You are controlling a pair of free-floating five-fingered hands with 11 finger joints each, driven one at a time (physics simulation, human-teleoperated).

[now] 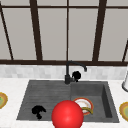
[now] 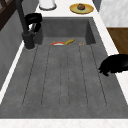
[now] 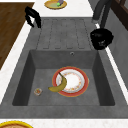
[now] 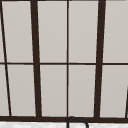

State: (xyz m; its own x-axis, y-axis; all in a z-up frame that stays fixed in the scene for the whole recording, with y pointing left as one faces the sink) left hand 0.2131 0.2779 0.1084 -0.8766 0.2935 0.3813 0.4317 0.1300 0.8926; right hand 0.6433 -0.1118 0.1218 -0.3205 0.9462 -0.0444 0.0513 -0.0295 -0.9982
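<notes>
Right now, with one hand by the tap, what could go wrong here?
1. The right hand sits close to the tap; a wrong move could knock its lever.
2. The banana lies half over the plate rim, so it may slide off.
3. The left hand hangs over the drainboard's front edge.

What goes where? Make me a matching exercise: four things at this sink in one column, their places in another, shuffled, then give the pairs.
Things:
1. banana
2. right robot hand
3. left robot hand
4. plate

Places:
A. over the ribbed draining side of the sink, near its front edge
B. lying across the plate's rim
C. beside the faucet base
D. flat on the floor of the deep basin

Pairs: 1-B, 2-C, 3-A, 4-D
</notes>
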